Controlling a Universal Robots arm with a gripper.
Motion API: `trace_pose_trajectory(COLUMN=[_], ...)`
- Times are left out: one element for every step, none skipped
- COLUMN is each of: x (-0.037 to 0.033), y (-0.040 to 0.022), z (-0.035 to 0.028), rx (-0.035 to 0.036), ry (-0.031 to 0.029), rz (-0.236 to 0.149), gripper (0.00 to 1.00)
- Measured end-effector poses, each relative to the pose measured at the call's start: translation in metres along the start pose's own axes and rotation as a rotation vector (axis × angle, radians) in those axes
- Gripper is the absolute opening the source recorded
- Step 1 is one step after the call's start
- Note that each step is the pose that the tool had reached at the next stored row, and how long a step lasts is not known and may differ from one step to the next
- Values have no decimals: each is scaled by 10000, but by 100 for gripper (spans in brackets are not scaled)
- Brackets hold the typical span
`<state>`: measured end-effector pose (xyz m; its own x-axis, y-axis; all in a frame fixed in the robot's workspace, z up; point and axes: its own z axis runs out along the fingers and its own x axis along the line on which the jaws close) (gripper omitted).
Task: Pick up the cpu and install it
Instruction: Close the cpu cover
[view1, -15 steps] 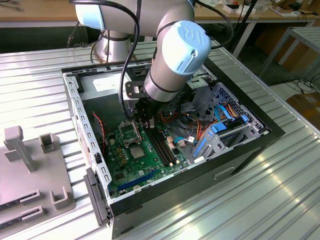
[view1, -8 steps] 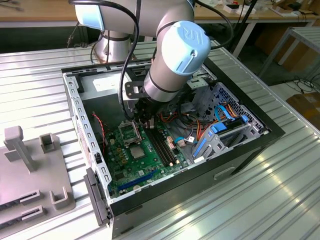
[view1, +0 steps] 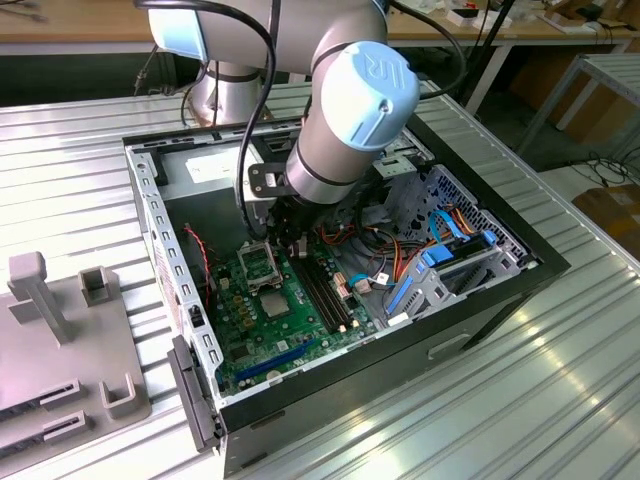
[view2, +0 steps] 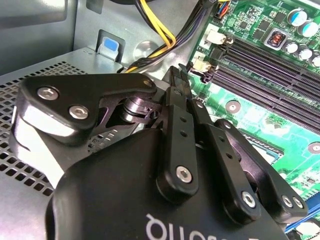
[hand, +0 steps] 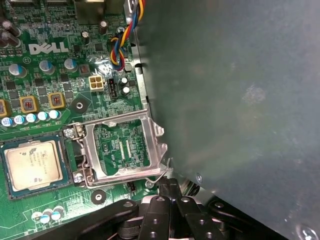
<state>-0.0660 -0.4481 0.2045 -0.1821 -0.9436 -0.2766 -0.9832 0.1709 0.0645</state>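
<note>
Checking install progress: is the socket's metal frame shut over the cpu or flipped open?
Open. In the first wrist view the frame lies swung aside, board showing through its window; the cpu sits uncovered.

There's your cpu (hand: 34, 167), seated flat in its socket (hand: 64, 155), silver top up, well apart from the fingers (hand: 164, 192).

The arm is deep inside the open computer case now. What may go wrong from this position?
1. The shut black gripper sits very close to the hinged silver metal socket frame. A small slip could catch or bend the frame.
2. The flat silver-grey square cpu lies uncovered, with the frame open beside it, so nothing clamps it. A knock might shift it.
</note>
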Motion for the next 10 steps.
trace_pose_trajectory(x=[0, -1, -1, -3, -4, -5, -6, -7, -8, -8], y=[0, 0, 0, 0, 0, 0, 1, 1, 3, 4], z=[-1, -2, -4, -6, -10, -14, -19, -22, -25, -27], rx=[0, 1, 1, 3, 3, 4, 5, 6, 11, 14], ry=[6, 10, 12, 14, 19, 23, 30, 37, 52, 70], rz=[0, 0, -1, -1, -1, -1, 0, 0, 0, 2], gripper=[11, 11, 11, 11, 11, 11, 11, 11, 11, 11])
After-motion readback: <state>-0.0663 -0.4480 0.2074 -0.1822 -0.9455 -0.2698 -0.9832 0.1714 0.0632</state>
